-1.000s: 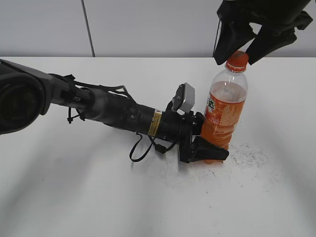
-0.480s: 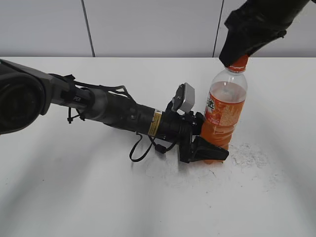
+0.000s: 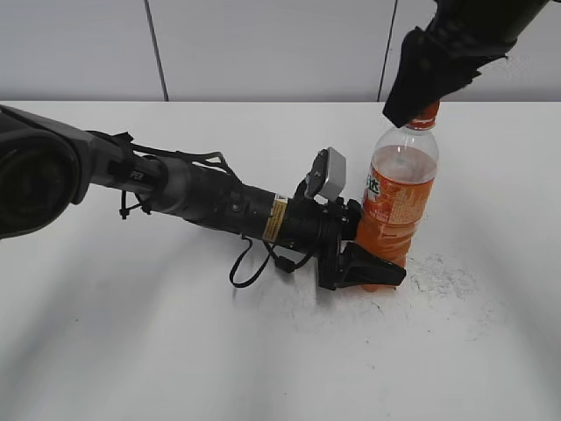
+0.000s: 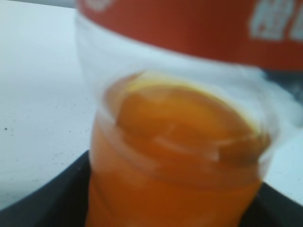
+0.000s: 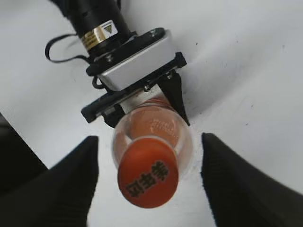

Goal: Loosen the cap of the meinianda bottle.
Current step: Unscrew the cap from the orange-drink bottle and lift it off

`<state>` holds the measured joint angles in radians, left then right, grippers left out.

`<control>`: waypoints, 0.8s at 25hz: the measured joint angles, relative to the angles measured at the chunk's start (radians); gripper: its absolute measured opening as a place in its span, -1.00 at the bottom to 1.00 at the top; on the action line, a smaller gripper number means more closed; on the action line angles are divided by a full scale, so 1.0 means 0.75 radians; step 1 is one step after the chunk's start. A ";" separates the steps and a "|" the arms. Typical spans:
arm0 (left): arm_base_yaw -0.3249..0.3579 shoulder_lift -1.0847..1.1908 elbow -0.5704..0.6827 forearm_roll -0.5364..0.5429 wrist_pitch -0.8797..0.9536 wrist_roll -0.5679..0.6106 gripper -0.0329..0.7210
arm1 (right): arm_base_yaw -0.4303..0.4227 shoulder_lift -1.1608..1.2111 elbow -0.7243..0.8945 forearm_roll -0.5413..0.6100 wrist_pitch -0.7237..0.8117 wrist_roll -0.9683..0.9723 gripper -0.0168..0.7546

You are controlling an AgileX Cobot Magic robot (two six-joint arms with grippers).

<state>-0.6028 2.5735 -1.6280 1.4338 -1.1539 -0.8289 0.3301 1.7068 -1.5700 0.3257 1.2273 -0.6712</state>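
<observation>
The meinianda bottle [image 3: 399, 197] stands upright on the counter [image 3: 175, 351]. The left gripper [image 3: 372, 267] pinches the bottle's ribbed lower body between its jaws; in the left wrist view the orange body [image 4: 175, 156] fills the space between them. Keep this grip firm so that the bottle cannot rotate with the cap.

The right gripper [image 5: 149, 177] is above the neck with its jaws spread. In the right wrist view the cap [image 5: 148, 171] lies between the two jaws, apart from both, and slightly nearer the left-hand one. In the exterior view the jaws hide most of the cap [image 3: 427, 114]; whether they reach down to its ribbed side cannot be told.

Before you close:
- Centre the cap between the jaws so that both meet it together.
- Seat the jaws on the ribbed side, above the neck ring.
- Close fully, then turn about the bottle's axis.

An off-centre closure is likely to tilt the bottle within the lower jaws.
</observation>
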 joint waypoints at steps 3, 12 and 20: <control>0.000 0.000 0.000 0.000 -0.001 -0.001 0.55 | 0.000 0.000 0.000 -0.007 0.000 0.489 0.51; 0.000 0.000 0.000 0.001 -0.003 -0.004 0.55 | 0.000 0.000 0.000 -0.039 0.000 0.839 -0.25; 0.000 0.000 0.000 0.003 -0.003 -0.002 0.55 | 0.000 0.000 0.000 -0.012 0.000 -0.137 -0.25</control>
<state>-0.6028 2.5735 -1.6280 1.4359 -1.1561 -0.8301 0.3301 1.7068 -1.5700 0.3168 1.2270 -0.7738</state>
